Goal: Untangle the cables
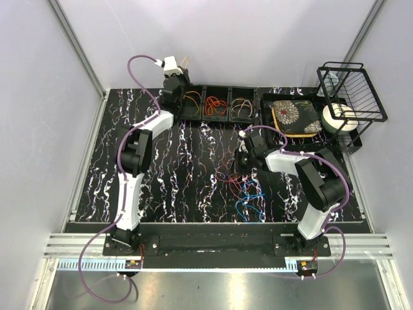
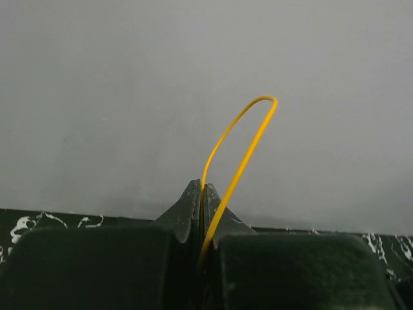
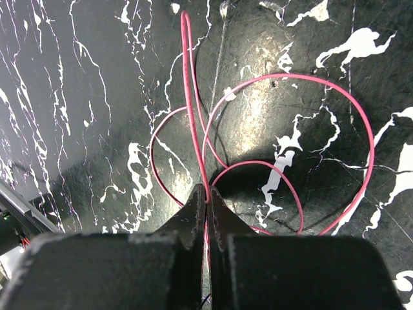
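**A:** Red and blue cables (image 1: 244,192) are heaped loose on the marbled table (image 1: 181,165), just ahead of the right arm's base!

**B:** And the right gripper (image 3: 206,192)?

**A:** Pinched tight on a pink-red cable (image 3: 191,110), its loops lying flat on the tabletop.

**B:** Left side?

**A:** The left gripper (image 2: 202,188) is closed on a yellow cable (image 2: 240,152). The loop stands up against the grey wall, by the black bins (image 1: 204,102) at the back, which hold orange and red loops.
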Motion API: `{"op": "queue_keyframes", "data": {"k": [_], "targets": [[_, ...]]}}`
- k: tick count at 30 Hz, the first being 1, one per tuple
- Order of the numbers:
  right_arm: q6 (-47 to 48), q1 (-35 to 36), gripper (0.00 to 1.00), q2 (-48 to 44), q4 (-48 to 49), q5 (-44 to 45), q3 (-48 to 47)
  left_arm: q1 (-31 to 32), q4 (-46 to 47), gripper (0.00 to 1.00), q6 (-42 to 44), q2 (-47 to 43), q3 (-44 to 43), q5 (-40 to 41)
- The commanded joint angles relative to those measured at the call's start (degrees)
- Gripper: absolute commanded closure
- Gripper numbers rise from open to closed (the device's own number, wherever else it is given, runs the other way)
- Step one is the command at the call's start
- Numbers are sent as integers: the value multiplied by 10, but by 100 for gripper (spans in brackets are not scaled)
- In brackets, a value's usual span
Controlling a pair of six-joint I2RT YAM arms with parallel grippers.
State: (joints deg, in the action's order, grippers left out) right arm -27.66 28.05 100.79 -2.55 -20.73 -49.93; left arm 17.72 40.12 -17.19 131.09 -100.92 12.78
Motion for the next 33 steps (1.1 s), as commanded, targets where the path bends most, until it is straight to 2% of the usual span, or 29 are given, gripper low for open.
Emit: {"op": "queue_keyframes", "data": {"k": [1, 4, 8, 11, 18, 25, 33], "targets": [[16, -2, 100, 17, -16, 12, 9, 2, -61, 100, -4, 10, -48, -46], [15, -2, 100, 19, -16, 12, 8, 2, -146, 100, 15, 14, -79, -50], [15, -2, 100, 18, -16, 10, 7, 1, -178, 100, 15, 22, -86, -83], [15, -2, 100, 19, -17, 10, 7, 0, -193, 99, 7, 33, -88, -77], [15, -2, 100, 19, -16, 10, 8, -18, -315, 99, -39, 76, -164, -111], [15, -2, 100, 20, -17, 9, 7, -33, -334, 99, -60, 102, -175, -124], [15, -2, 100, 23, -18, 8, 4, -41, -358, 99, -86, 145, -241, -155]]}}
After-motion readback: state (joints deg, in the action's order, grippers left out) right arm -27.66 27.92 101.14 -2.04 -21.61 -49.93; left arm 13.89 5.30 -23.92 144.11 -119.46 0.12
